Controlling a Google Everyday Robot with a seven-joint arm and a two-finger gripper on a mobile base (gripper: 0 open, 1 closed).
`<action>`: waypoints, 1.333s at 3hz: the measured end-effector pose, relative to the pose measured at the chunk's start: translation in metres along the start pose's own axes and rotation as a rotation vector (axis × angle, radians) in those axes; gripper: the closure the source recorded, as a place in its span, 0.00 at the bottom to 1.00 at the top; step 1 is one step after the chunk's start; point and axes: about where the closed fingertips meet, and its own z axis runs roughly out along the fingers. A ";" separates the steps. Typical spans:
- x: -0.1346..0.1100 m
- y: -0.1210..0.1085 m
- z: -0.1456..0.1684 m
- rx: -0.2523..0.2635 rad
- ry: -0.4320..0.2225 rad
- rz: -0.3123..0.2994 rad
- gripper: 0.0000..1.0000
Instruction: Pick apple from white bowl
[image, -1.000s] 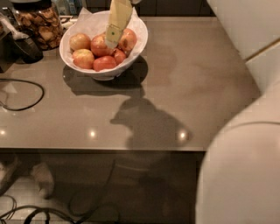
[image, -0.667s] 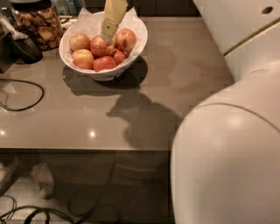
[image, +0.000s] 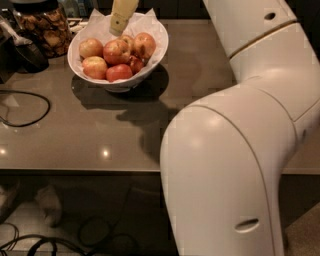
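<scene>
The gripper (image: 120, 25) hangs just above the back of the white bowl (image: 120, 86); open or closed, I cannot tell. The apple (image: 144, 45) lies against the bowl's right rim. Right of the bowl, bare counter (image: 195, 70) reaches to the arm (image: 225, 175).

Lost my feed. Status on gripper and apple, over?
Gripper low over white bowl, rear side. Apple in bowl, ungripped. Snack jar left, clear of path.

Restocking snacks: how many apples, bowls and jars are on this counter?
Round red and yellow apples: 7 visible
Glossy white paper-lined bowl: 1
Glass jar of brown snacks: 1
Total: 9
The cream gripper hangs above the bowl's far side.
</scene>
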 end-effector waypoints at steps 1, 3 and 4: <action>-0.006 -0.005 0.009 -0.008 -0.009 0.004 0.41; -0.013 -0.009 0.031 -0.028 -0.002 0.009 0.47; -0.018 -0.005 0.048 -0.051 0.013 0.001 0.45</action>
